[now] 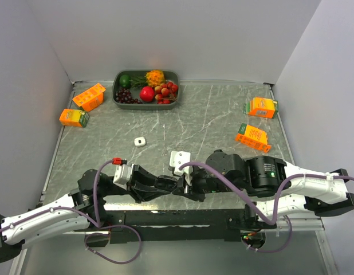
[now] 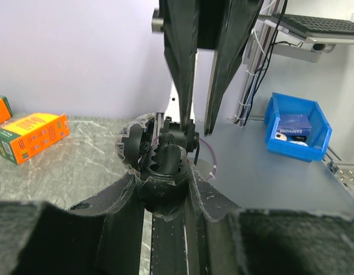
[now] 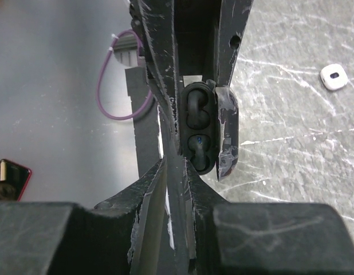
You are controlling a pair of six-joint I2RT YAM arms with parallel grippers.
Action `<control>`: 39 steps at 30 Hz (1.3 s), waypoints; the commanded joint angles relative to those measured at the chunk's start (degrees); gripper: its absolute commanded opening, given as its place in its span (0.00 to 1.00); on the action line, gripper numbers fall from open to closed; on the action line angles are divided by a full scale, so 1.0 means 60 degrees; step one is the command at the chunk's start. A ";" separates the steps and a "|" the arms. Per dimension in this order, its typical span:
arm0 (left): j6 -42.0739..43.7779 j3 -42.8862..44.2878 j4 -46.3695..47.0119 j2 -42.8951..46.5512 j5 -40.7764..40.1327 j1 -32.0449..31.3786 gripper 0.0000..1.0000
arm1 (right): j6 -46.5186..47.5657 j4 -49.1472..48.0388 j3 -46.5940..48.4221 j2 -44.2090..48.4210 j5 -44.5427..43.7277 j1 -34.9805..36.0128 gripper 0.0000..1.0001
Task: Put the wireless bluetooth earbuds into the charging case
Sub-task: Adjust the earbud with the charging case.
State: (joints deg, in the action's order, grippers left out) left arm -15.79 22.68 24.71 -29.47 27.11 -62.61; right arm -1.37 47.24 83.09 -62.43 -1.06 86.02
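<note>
The black charging case (image 3: 199, 134) is open, its two bud-shaped hollows facing the right wrist camera; black earbuds sit in them. My left gripper (image 1: 165, 184) is shut on the case body (image 2: 160, 177), one finger on each side. My right gripper (image 1: 180, 188) meets it from the right, its fingers (image 2: 185, 123) slightly apart at the thin edge next to the hollows (image 3: 177, 166). My left gripper holds the case high above the table's near edge. A small white rounded square object lies alone mid-table and also shows in the right wrist view (image 3: 333, 76).
A white part of my right wrist shows just behind the grippers. A grey tray (image 1: 174, 75) of fruit stands at the back. Orange cartons lie at the left (image 1: 74, 117) (image 1: 89, 96) and right (image 1: 262, 106) (image 1: 253, 136). Grey walls enclose three sides.
</note>
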 commanded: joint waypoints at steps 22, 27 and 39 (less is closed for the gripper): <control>-0.0137 0.0381 0.0716 0.0151 0.0183 -0.0024 0.01 | -0.0168 -0.0198 -0.0035 -0.0185 -0.0614 -0.0186 0.09; -0.0151 0.0381 0.0730 0.0137 0.0169 -0.0010 0.01 | -0.0153 -0.0198 -0.0020 -0.0200 -0.0556 -0.0186 0.00; -0.0210 0.0425 0.0233 -0.0009 -0.0124 -0.0024 0.01 | -0.0124 -0.0462 0.0053 0.0269 -0.1024 -0.0186 0.00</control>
State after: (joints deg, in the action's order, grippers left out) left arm -16.03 22.87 25.39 -29.36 27.03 -62.61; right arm -2.09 46.96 83.07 -63.33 -4.16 85.12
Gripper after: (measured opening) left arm 0.323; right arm 0.007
